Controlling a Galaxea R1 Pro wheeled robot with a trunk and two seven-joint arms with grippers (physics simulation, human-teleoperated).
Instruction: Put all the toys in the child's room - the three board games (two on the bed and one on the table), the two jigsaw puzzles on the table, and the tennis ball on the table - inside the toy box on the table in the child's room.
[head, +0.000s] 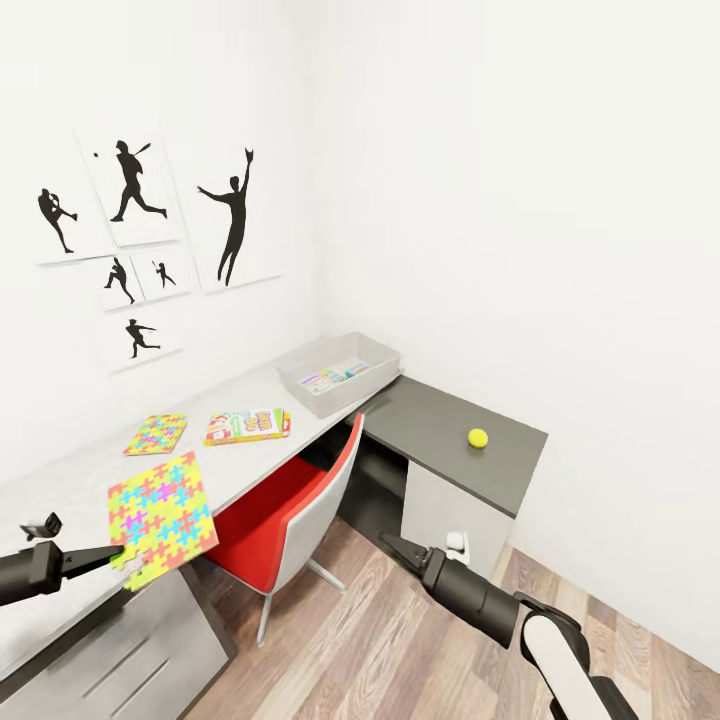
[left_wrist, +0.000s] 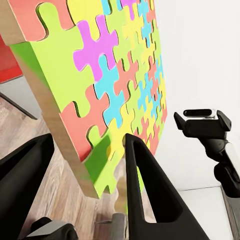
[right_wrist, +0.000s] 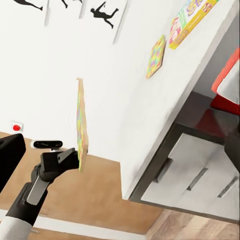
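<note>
My left gripper (head: 122, 556) (left_wrist: 90, 136) is shut on the near corner of a multicolour jigsaw puzzle (head: 160, 510) (left_wrist: 115, 65), lifted and tilted over the white table's (head: 60, 485) front edge. The right wrist view sees that puzzle (right_wrist: 81, 125) edge-on. A second jigsaw puzzle (head: 155, 433) and a board game (head: 248, 425) lie flat on the table. The grey toy box (head: 385, 352) stands at the far end with a colourful box inside. The tennis ball (head: 478, 437) rests on the lower dark grey section (head: 430, 415). My right gripper (head: 392, 543) hangs open and empty, low beside the desk.
A red and white chair (head: 290, 505) is tucked under the table between my arms. White drawers (head: 120, 660) sit below my left gripper. Silhouette pictures (head: 140, 220) hang on the wall. Wood-plank floor (head: 380, 650) lies below.
</note>
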